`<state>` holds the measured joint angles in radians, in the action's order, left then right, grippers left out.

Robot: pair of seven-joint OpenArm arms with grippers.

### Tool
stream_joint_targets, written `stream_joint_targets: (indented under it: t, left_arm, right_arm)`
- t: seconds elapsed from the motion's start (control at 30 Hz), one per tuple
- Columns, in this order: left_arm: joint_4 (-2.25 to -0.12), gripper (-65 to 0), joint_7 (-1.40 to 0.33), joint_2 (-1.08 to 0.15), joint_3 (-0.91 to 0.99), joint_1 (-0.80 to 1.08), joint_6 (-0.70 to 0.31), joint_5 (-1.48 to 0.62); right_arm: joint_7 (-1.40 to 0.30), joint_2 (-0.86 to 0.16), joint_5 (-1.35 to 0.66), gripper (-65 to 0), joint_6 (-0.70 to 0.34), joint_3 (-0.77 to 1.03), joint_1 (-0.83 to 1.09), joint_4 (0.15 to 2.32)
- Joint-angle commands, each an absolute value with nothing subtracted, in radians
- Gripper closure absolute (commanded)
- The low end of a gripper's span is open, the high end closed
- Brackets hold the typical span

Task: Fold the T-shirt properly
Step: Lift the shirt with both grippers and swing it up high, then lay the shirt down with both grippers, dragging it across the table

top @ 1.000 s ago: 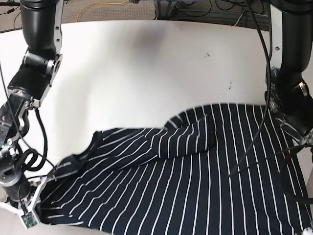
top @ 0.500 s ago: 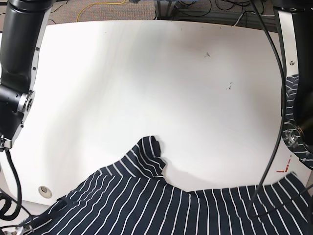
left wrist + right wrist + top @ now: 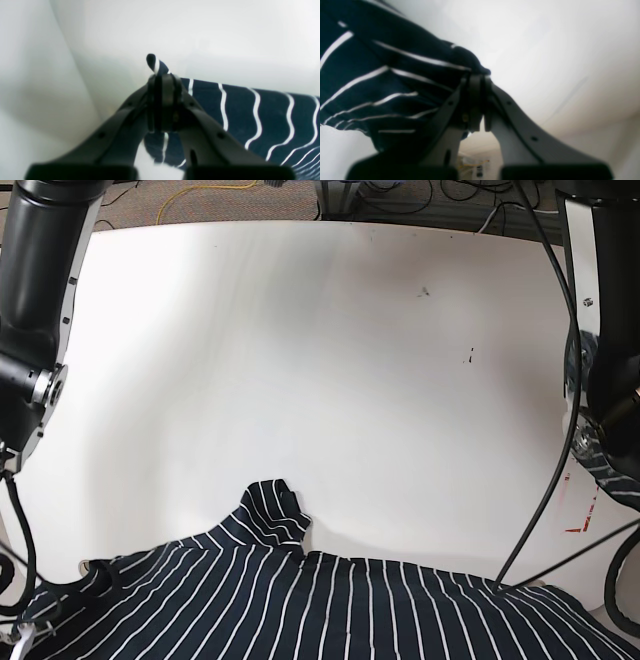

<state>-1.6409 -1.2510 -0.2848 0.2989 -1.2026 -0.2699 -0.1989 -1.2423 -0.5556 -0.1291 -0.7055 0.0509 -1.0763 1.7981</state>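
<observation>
T-shirt point(image 3: 330, 605) hangs low across the near edge of the white desk point(image 3: 300, 360), stretched between the two arms, with most of the desk bare beyond it and one small bunched flap poking up near the middle. From where I stand the cloth looks held up off the surface at both ends, not lying flat.

The left pincer point(image 3: 162, 82) has its jaws pressed together on a thin pinch of the striped fabric, with only a little nub of cloth sticking out past the tips. The right pincer point(image 3: 477, 80) is likewise clamped on a bunched edge of the shirt, the dark folds draping off to one side of it.

What worries me is how little fabric the left one seems to hold. If the arms pull further apart or swing the shirt forward to lay it out, that small nub could slide out and one side would drop in a heap. The bunched flap in the middle may also land tucked under, leaving a crease that spoils the fold. And with so much cloth near the desk's edge, a slack release could let it slip off.
</observation>
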Motion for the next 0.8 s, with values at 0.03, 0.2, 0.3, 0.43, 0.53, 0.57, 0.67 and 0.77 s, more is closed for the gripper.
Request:
stream_joint_targets:
  t: [0.03, 0.2, 0.3, 0.43, 0.53, 0.57, 0.67, 0.77]
  left_arm:
    - [-1.744, 0.0, -1.277, -0.292, 0.302, -1.165, -0.269, -0.194]
    - [-1.862, 0.0, -1.305, -0.292, 0.328, -1.001, -0.272, -0.194]
    - [-1.894, 0.0, -1.305, -0.292, 0.354, -0.892, -0.274, -0.196]
    - [-1.929, 0.0, -1.305, -0.291, 0.398, -0.74, -0.328, -0.196]
    - [-1.946, 0.0, -1.307, -0.291, 0.443, -0.63, -0.386, -0.196]
    - [-1.948, 0.0, -1.307, -0.292, 0.455, -0.599, -0.4, -0.196]
    - [-1.948, 0.0, -1.307, -0.292, 0.493, -0.509, -0.427, -0.194]
    - [-1.949, 0.0, -1.305, -0.292, 0.515, -0.406, -0.437, -0.194]
  right_arm:
    - [-1.285, -0.575, -0.107, -0.8, -0.698, 0.122, -0.987, 1.922]
    - [-1.313, -0.553, -0.114, -0.8, -0.698, 0.252, -0.742, 2.034]
    - [-1.313, -0.513, -0.114, -0.8, -0.698, 0.335, -0.61, 2.037]
    - [-1.311, -0.456, -0.114, -0.8, -0.698, 0.47, -0.437, 2.038]
    - [-1.31, -0.423, -0.114, -0.8, -0.698, 0.539, -0.329, 2.038]
    - [-1.31, -0.409, -0.114, -0.8, -0.698, 0.559, -0.302, 2.038]
    - [-1.308, -0.361, -0.114, -0.8, -0.698, 0.607, -0.223, 2.038]
    - [-1.308, -0.317, -0.114, -0.8, -0.698, 0.648, -0.147, 2.038]
